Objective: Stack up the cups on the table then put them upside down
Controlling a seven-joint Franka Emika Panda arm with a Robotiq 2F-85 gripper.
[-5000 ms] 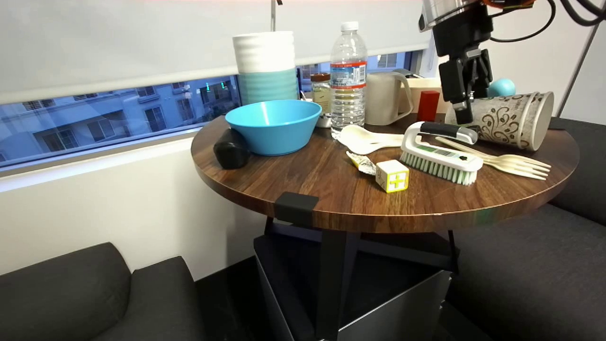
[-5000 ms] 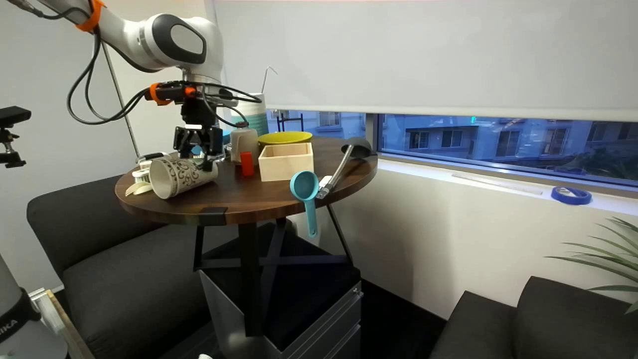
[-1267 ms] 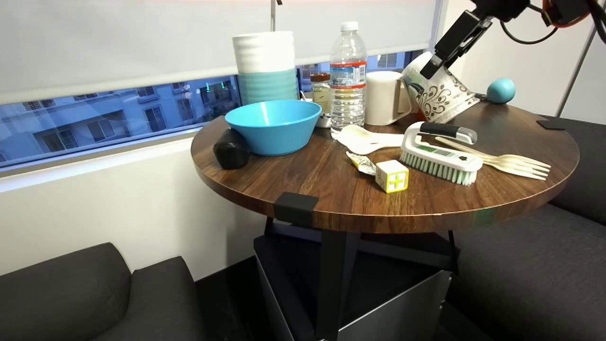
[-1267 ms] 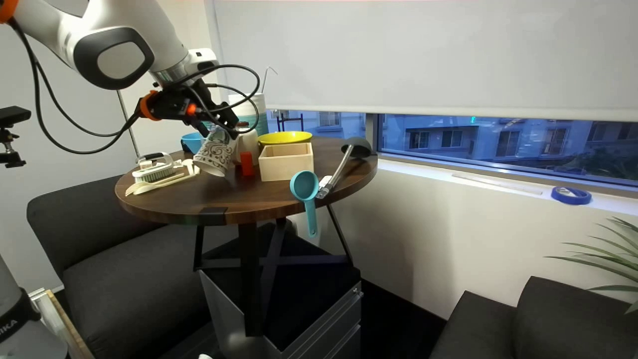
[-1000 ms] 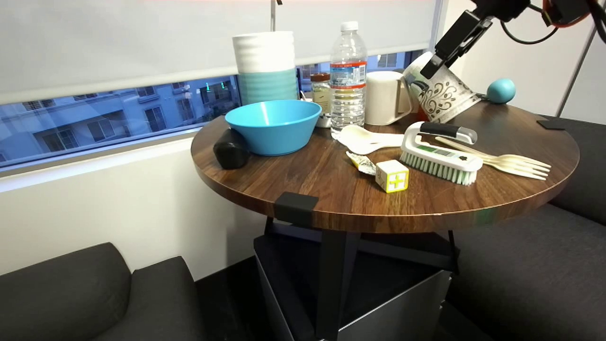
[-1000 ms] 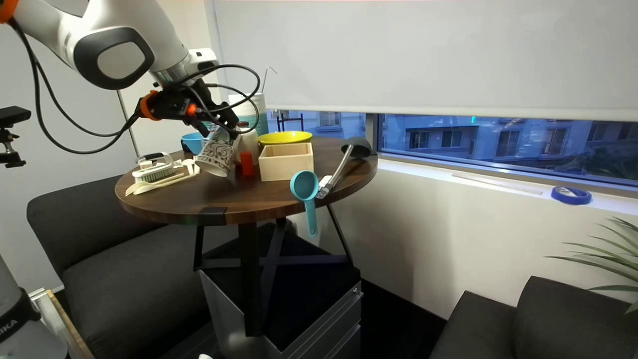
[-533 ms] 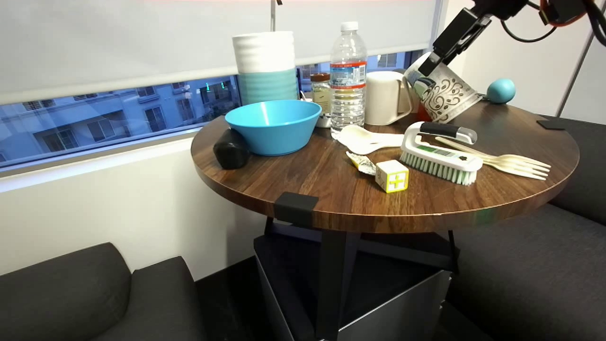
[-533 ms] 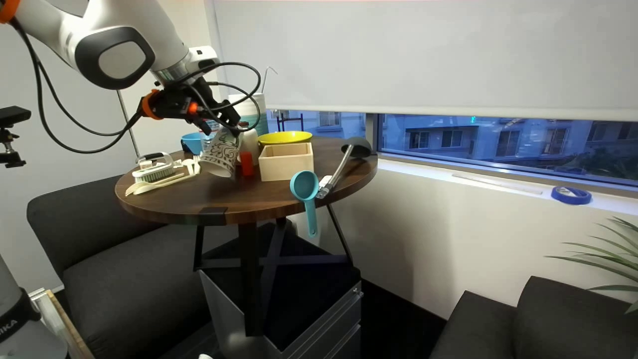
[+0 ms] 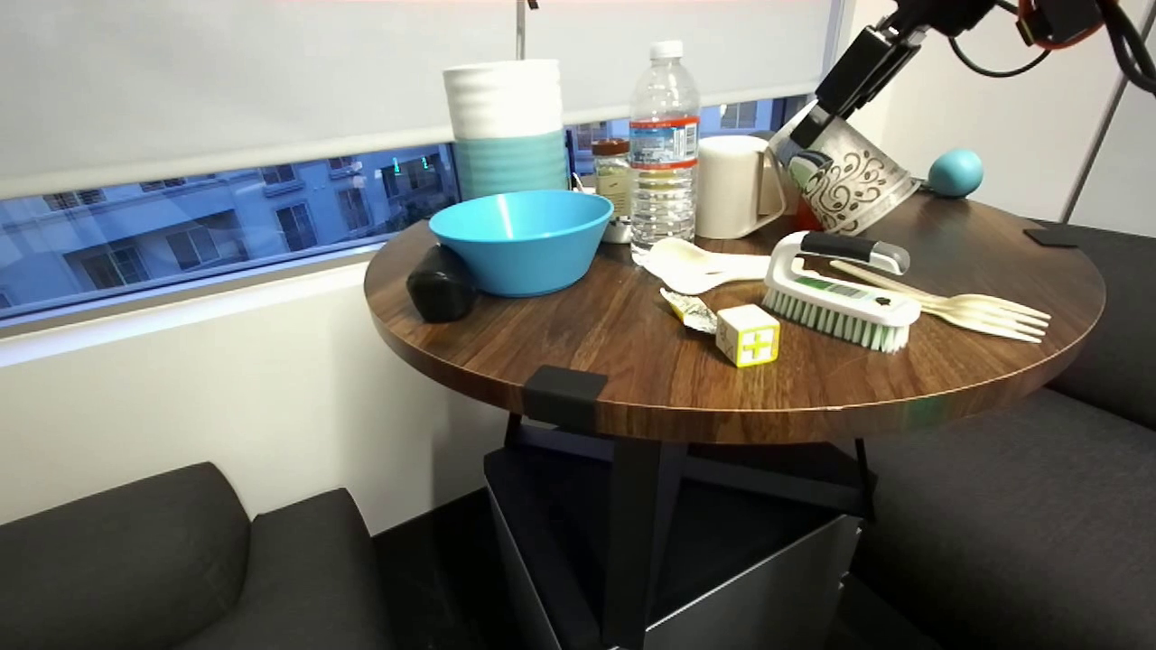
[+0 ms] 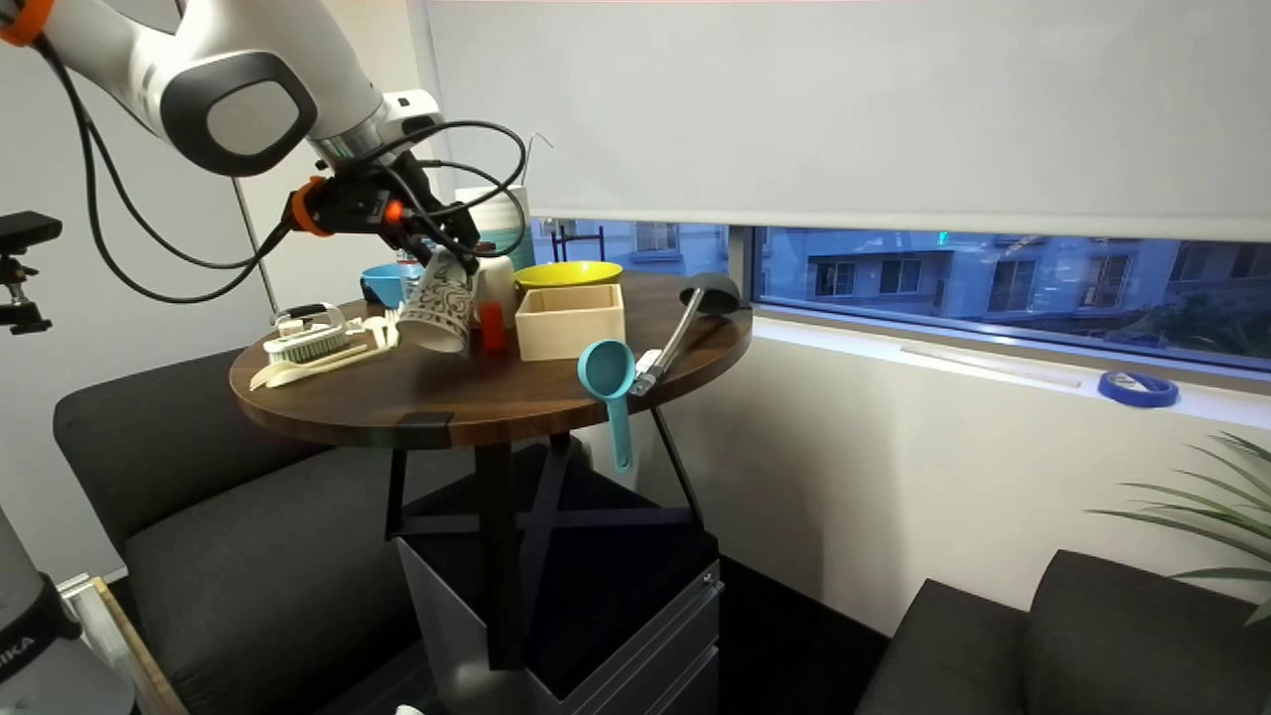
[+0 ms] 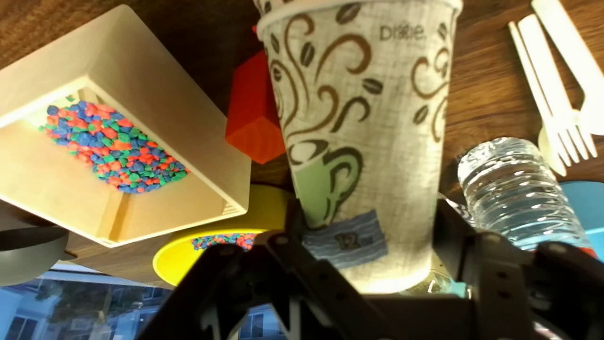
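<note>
The patterned paper cups (image 9: 849,185) are nested, tilted mouth-down above the round brown table (image 9: 632,361). In an exterior view the stack (image 10: 442,303) has its rim low over the tabletop; I cannot tell if it touches. In the wrist view the outer cup (image 11: 373,118) fills the middle, and a strip of the second cup (image 11: 266,5) shows past its rim. My gripper (image 11: 370,219) is shut on the stack near the closed base, one finger on each side. The gripper (image 9: 810,126) slants down from the upper right in an exterior view.
A beige mug (image 9: 730,185), water bottle (image 9: 666,194) and red block (image 10: 492,326) stand close to the cups. A wooden box (image 10: 571,323) and yellow bowl (image 10: 566,274) are nearby. A brush (image 9: 840,298), forks (image 9: 984,316) and blue bowl (image 9: 524,248) lie around.
Five seconds ago the cups lay on their side on the table; now they are lifted, tilted mouth-down and nearer the mug. In the last half second the gripper has tilted slightly.
</note>
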